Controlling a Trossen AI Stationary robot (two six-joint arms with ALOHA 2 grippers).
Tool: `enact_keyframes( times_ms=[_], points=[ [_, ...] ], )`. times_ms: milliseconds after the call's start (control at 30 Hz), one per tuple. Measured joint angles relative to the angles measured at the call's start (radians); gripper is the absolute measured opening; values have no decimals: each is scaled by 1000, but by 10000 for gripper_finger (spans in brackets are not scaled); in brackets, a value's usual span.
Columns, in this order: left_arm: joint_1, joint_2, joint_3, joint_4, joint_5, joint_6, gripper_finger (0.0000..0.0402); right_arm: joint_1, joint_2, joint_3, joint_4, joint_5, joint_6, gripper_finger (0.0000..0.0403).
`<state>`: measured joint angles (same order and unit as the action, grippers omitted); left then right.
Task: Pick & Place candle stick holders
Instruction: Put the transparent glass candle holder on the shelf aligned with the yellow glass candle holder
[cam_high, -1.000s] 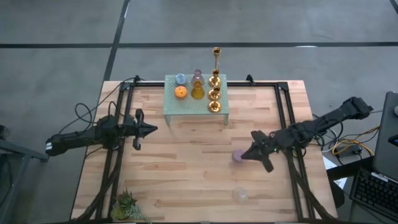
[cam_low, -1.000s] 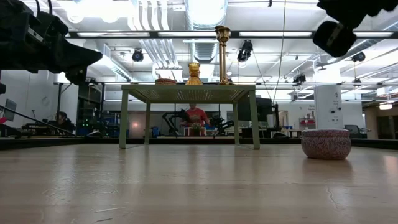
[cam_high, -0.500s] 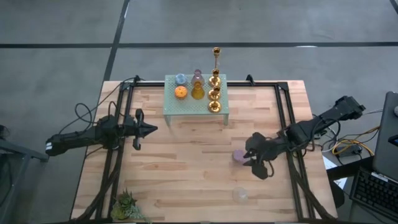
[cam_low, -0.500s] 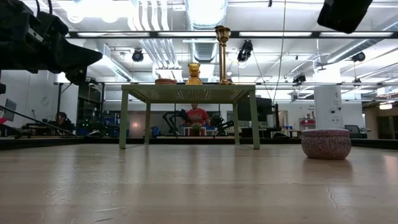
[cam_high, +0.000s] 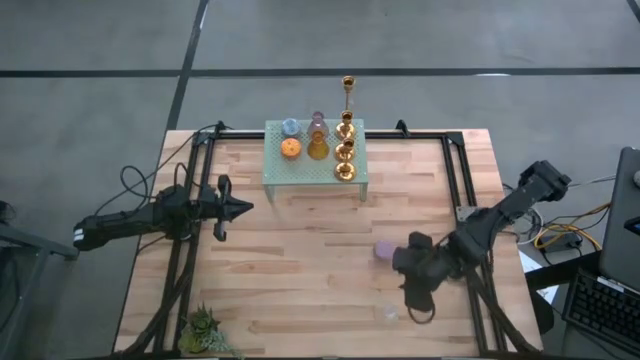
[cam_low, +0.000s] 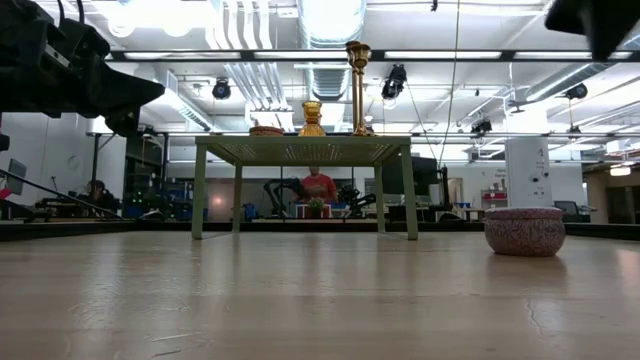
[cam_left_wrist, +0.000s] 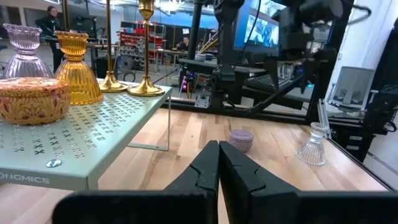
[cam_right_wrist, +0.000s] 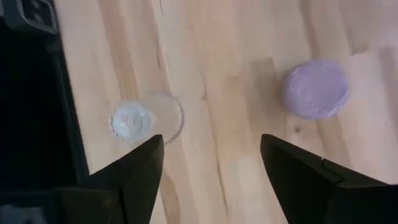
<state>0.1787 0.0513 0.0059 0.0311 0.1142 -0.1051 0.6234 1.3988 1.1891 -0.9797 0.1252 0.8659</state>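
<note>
Fingers of the right gripper (cam_right_wrist: 208, 171) spread wide above the table, between the clear glass holder (cam_right_wrist: 138, 118) and purple holder (cam_right_wrist: 316, 89); left gripper (cam_high: 240, 208), pinched closed, waits far off.

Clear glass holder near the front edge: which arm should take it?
Right, probably. The right gripper hangs open almost over the clear glass holder, beside the purple holder. The left gripper waits shut across the table.

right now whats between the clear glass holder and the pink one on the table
Only bare wood: in the right wrist view, nothing lies between the clear glass holder and the pink holder; the open right gripper hovers above.
</note>
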Motion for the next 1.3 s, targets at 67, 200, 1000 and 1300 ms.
enact_keyframes(
  times_ms=[67, 200, 1000, 1300],
  points=[
    [0, 0, 0, 0, 0, 0, 14, 38, 29, -6, -1, 5, 33, 265],
    [0, 0, 0, 0, 0, 0, 14, 111, 89, -21, 47, 8, 104, 264],
    [0, 0, 0, 0, 0, 0, 14, 263, 329, -94, 400, 253, 172, 234],
    [0, 0, 0, 1, 0, 0, 14, 263, 325, -126, 468, 274, 159, 186]
  ],
)
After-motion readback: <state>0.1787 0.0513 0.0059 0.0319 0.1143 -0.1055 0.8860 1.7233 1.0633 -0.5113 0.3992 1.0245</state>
